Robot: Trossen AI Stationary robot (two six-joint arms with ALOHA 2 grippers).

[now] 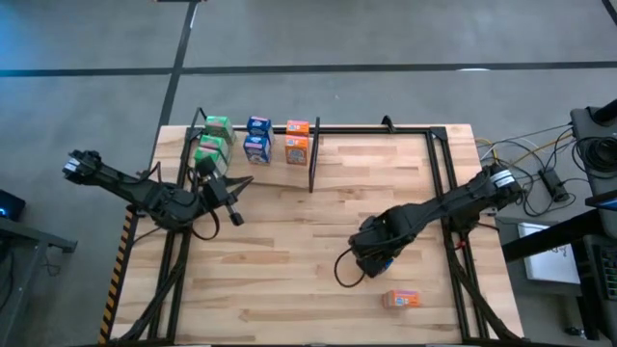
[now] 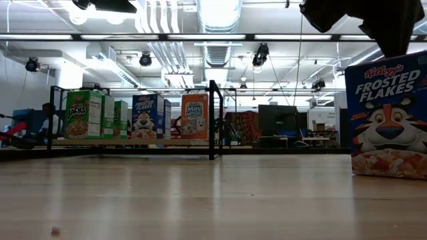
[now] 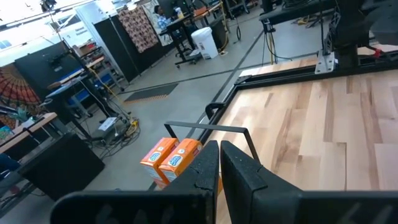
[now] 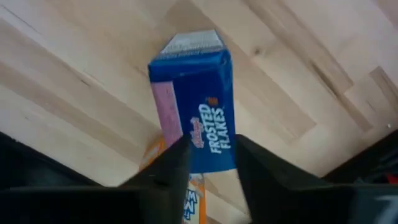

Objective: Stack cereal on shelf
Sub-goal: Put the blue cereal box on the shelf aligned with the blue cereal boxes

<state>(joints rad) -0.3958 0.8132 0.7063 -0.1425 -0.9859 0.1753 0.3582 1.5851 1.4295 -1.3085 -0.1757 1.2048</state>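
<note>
A blue Frosted Flakes cereal box stands upright near the table's near right part, large in the low view. My right gripper is over it and partly open. An orange box lies flat on the table nearer the near edge. On the shelf at the far edge stand green, blue and orange boxes, left of the black divider rod. My left gripper is shut and empty, near the green boxes. My right gripper is above the blue box, not holding it yet. The fingers come from above, pointing down. The box is upright, its lower edge at the tabletop; whether it rests there I cannot tell.
The black frame rails run along both sides of the tabletop. Bare wood lies between the shelf and the right gripper. Cables and equipment sit off the table's right side. Beyond the far edge the room holds desks and screens.
</note>
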